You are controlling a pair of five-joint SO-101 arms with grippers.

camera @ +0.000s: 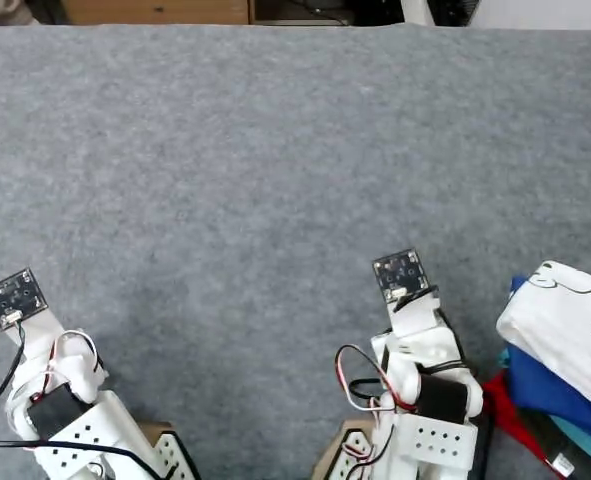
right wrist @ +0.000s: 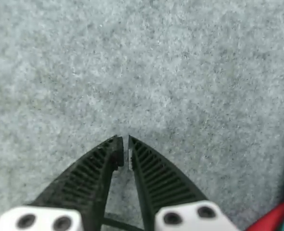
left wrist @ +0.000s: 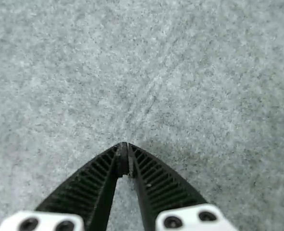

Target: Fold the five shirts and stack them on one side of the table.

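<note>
A stack of folded shirts (camera: 560, 365) lies at the table's near right corner: a white one on top, blue under it, then teal and red edges. A red and teal bit of the stack (right wrist: 276, 219) shows at the corner of the right wrist view. My left gripper (left wrist: 123, 148) is shut over bare grey felt, fingertips touching, holding nothing. My right gripper (right wrist: 123, 142) is shut too, with only a hairline gap at the tips, over bare felt just left of the stack. In the high view both arms sit folded back at the near edge, the left arm (camera: 45, 370) and the right arm (camera: 415, 370).
Grey felt (camera: 275, 150) covers the whole table. A wooden cabinet (camera: 155, 10) and dark objects stand beyond the far edge. Cables loop around both arm bases.
</note>
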